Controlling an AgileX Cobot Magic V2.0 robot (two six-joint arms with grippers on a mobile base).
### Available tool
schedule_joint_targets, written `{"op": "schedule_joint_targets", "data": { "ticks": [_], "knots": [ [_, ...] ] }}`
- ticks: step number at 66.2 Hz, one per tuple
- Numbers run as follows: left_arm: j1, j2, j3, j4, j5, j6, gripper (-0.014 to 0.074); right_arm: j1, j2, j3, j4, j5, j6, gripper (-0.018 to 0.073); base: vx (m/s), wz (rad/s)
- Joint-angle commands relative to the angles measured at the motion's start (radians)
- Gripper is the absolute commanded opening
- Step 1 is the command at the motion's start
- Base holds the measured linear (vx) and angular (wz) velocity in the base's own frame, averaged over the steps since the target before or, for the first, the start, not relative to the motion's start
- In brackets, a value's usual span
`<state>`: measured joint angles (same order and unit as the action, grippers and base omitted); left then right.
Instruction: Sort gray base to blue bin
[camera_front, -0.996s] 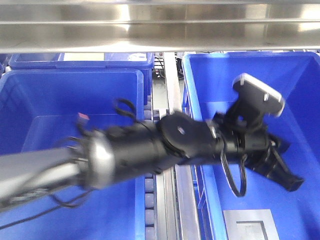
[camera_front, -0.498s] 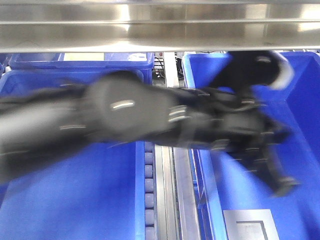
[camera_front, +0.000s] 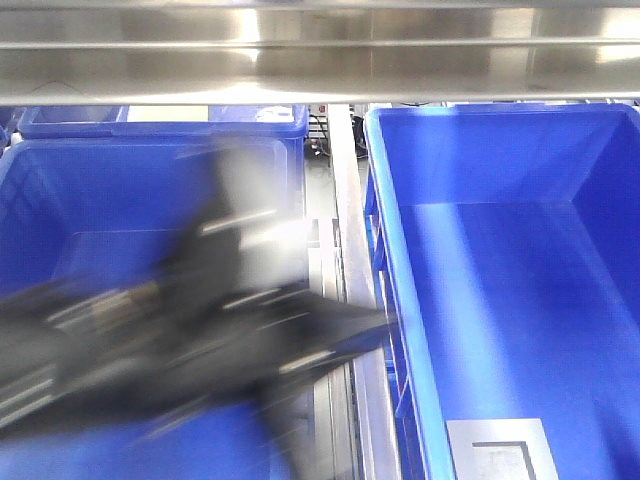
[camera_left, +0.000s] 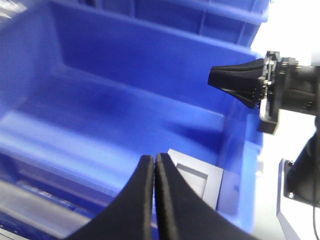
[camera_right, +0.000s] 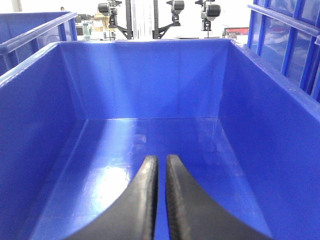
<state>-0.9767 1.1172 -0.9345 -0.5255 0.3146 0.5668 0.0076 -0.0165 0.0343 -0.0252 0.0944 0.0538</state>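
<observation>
The gray base (camera_front: 497, 451) rests on the floor of the right blue bin (camera_front: 395, 262), at its near end, square recess facing up. My left arm (camera_front: 190, 330) is a dark blur low over the left side, outside that bin. In the left wrist view the left gripper (camera_left: 154, 158) is shut and empty, above and in front of the gray base (camera_left: 198, 178) inside the blue bin (camera_left: 125, 65). The right gripper (camera_right: 159, 159) has its fingers nearly together with nothing between them, over a blue bin floor (camera_right: 150, 145); it also shows as a black gripper (camera_left: 214, 76) near the bin's rim.
A second blue crate (camera_front: 60, 200) sits on the left, with another (camera_front: 160, 122) behind it. A steel roller track (camera_front: 345, 200) runs between the crates. A steel shelf beam (camera_front: 320, 60) crosses overhead.
The left arm has swung out of the right bin and swept left, now blurred over the left crate. The gray base lies unmoved in the right bin.
</observation>
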Motion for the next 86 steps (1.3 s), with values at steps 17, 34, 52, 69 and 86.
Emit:
{"op": "schedule_joint_targets", "data": {
  "ticks": [17, 34, 52, 69, 86],
  "knots": [
    [-0.002, -0.347, 0.245, -0.013, -0.126, -0.011, -0.0005, -0.004, -0.009, -0.004, -0.006, -0.078, -0.007, -0.0004, 0.0, 0.0],
    [-0.002, -0.567, 0.414, -0.013, -0.169, -0.012, -0.0005, -0.004, -0.009, -0.004, -0.006, -0.078, -0.007, -0.0004, 0.0, 0.0],
    [-0.002, -0.713, 0.528, -0.014, -0.167, -0.055, -0.0005, -0.004, -0.009, -0.004, -0.006, -0.078, -0.007, -0.0004, 0.0, 0.0],
    [-0.002, -0.713, 0.536, -0.014, -0.163, -0.064, -0.0005, -0.004, -0.009, -0.004, -0.006, -0.078, -0.007, -0.0004, 0.0, 0.0],
    [-0.002, -0.713, 0.536, -0.014, -0.164, -0.063, -0.0005, -0.004, -0.009, -0.004, -0.006, -0.078, -0.007, -0.0004, 0.0, 0.0]
  ]
}}
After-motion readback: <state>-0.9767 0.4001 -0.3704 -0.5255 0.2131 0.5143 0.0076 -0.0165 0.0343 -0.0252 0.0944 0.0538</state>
